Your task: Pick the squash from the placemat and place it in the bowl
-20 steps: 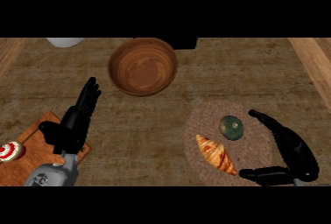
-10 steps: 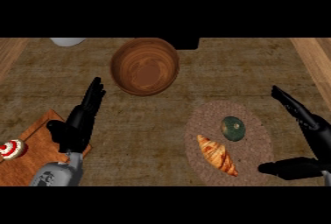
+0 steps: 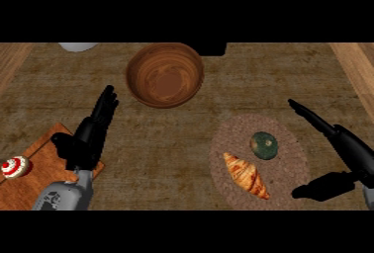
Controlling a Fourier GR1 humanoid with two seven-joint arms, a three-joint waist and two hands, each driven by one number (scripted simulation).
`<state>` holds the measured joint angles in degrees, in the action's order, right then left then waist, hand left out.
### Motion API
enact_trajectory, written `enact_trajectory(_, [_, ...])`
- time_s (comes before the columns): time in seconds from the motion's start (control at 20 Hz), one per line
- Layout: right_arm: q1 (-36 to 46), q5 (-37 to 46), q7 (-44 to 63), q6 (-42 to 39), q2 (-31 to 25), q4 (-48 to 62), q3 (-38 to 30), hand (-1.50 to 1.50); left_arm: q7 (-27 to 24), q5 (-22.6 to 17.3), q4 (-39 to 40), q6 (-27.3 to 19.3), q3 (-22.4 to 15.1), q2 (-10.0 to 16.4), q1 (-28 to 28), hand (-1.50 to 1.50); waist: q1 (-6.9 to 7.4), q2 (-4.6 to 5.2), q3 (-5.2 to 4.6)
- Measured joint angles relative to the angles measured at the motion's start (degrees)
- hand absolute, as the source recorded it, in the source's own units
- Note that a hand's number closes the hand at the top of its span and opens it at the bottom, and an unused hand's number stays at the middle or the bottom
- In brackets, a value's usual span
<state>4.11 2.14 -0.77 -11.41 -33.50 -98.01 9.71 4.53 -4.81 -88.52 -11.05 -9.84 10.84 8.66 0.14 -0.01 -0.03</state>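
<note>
The small dark-green squash (image 3: 263,145), probably hard, light and smooth, lies on the placemat (image 3: 237,131) beside the croissant (image 3: 246,175); the right hand (image 3: 355,155), empty and spread wide, should pinch across its rounded sides.

Count on worktop (image 3: 182,148):
- 1 wooden bowl (image 3: 164,74)
- 1 round woven placemat (image 3: 226,143), w/ 2 items on it: 1 green squash (image 3: 263,145) and 1 croissant (image 3: 246,175)
- 1 wooden board (image 3: 36,168) at L edge, w/ 1 red-and-white round item (image 3: 15,166) on it
- 1 pale obj (image 3: 77,46), cut off at top edge, can't tell what
- 2 black hands: 1 left hand (image 3: 82,143), 1 right hand (image 3: 356,152)
</note>
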Motion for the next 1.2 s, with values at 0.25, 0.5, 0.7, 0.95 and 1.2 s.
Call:
enact_trajectory(0.25, [2.1, 3.9, 0.2, -3.3, 1.8, 5.3, 0.8, -1.50, -1.7, 1.4, 1.1, 0.5, 0.1, -1.5, -0.6, 0.00, 0.01, 0.03, 0.02])
enact_trajectory(0.5, [1.2, 6.1, -3.4, -6.4, 4.1, 8.3, -1.0, -1.50, -0.6, 2.0, 1.7, 1.8, 1.9, -2.1, 0.9, 0.00, -0.12, 0.02, 0.03])
enact_trajectory(0.7, [0.0, 5.5, -7.3, -9.3, 5.1, 10.2, -3.6, -1.50, 0.6, 2.8, 0.3, 2.0, 2.3, -2.8, 0.4, 0.00, -0.16, -0.01, 0.04])
enact_trajectory(0.95, [0.8, 3.9, -8.7, -12.5, 7.0, 11.1, -6.2, -1.50, -0.3, 3.5, 0.5, 3.1, 3.0, -3.5, -0.2, 0.00, -0.16, 0.01, 0.04])
enact_trajectory(1.2, [-0.3, 4.2, -8.2, -14.4, 10.1, 10.6, -7.2, -1.50, -1.4, 5.2, 1.8, 3.0, 3.2, -5.2, -0.4, 0.00, -0.19, -0.01, 0.03])
